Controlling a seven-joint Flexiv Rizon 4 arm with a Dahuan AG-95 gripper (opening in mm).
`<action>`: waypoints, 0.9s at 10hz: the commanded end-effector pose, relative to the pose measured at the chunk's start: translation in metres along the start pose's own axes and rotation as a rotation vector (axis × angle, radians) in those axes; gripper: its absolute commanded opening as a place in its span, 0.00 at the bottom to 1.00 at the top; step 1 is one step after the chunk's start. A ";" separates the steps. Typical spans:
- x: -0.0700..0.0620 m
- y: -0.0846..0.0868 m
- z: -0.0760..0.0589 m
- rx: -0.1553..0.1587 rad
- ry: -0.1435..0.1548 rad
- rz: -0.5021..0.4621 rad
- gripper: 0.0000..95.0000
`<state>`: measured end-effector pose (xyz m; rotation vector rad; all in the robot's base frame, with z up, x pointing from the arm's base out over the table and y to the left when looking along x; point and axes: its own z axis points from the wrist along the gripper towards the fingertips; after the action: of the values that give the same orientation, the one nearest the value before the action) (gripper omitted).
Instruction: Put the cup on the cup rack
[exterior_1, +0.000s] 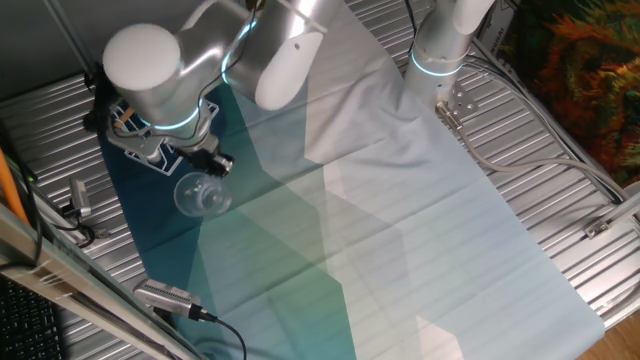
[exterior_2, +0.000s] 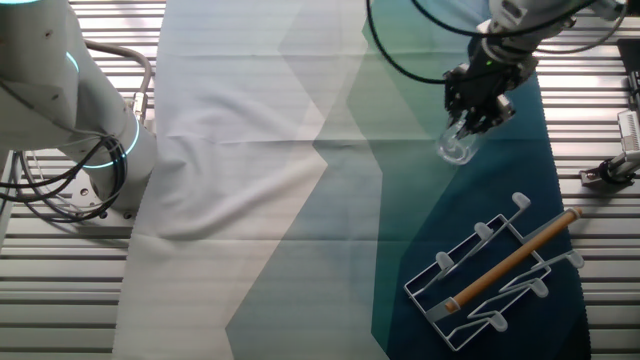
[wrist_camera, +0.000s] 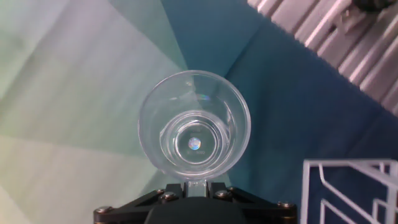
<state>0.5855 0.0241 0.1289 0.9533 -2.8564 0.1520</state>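
The cup (wrist_camera: 194, 124) is clear glass; in the hand view I look straight into its round mouth. My gripper (wrist_camera: 198, 185) is shut on its handle at the bottom of that view, holding it above the cloth. In one fixed view the cup (exterior_1: 202, 194) hangs below the gripper (exterior_1: 205, 165). In the other fixed view the cup (exterior_2: 457, 147) hangs under the gripper (exterior_2: 478, 115), up and left of the cup rack (exterior_2: 505, 270), a white wire frame with a wooden rod lying on the dark blue cloth. A corner of the rack (wrist_camera: 348, 186) shows at the lower right of the hand view.
A blue, green and white cloth (exterior_2: 300, 190) covers the slatted metal table (exterior_2: 80, 290). A second arm's base (exterior_2: 90, 140) stands at the left in the other fixed view. A small metal device with a cable (exterior_1: 165, 296) lies near the cloth's edge.
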 end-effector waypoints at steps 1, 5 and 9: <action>0.016 0.003 -0.007 0.002 0.005 0.009 0.00; 0.052 -0.005 -0.018 0.001 0.010 0.002 0.00; 0.095 -0.029 -0.030 -0.007 0.040 -0.019 0.00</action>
<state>0.5282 -0.0539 0.1775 0.9637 -2.8046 0.1542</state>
